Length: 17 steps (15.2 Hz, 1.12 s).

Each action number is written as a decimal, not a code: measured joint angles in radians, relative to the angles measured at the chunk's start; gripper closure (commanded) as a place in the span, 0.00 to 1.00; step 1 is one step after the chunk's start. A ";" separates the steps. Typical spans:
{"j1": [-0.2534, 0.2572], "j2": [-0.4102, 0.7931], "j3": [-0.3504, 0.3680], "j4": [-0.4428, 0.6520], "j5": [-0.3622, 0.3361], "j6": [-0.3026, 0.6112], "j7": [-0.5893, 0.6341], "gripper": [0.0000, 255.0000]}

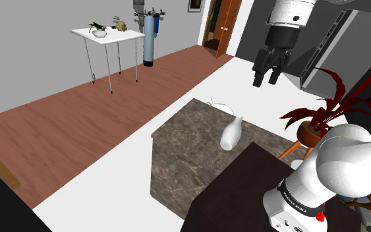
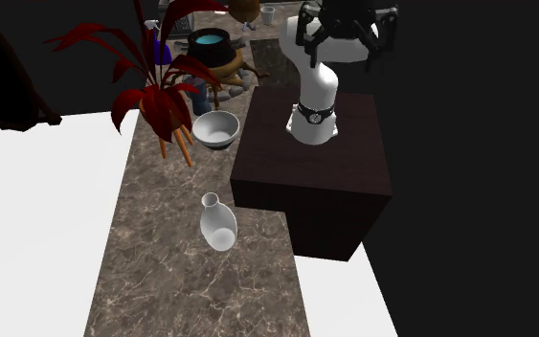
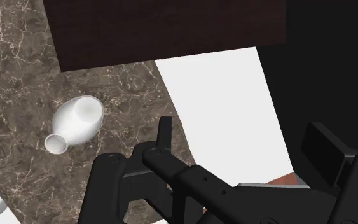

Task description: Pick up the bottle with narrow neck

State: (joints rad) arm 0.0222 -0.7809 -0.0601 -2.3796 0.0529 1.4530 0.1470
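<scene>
The white bottle (image 1: pixel 231 132) stands upright on the brown veined stone counter (image 1: pixel 184 135), near the dark stand (image 1: pixel 243 191). It is smooth and round-bellied, tapering to a slim neck. The gripper (image 1: pixel 270 80) hangs well above and to the shoulder view's right, fingers apart. It should descend centred over the neck, since the rounded belly would likely slip.
</scene>
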 measured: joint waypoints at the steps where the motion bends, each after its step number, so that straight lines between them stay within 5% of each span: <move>1: 0.000 0.000 0.000 0.000 0.000 0.000 0.000 0.00; 17: -0.090 0.205 -0.212 -0.234 -0.180 0.479 -0.233 0.00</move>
State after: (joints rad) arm -0.0679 -0.5763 -0.2720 -2.6131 -0.1272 1.9317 -0.0858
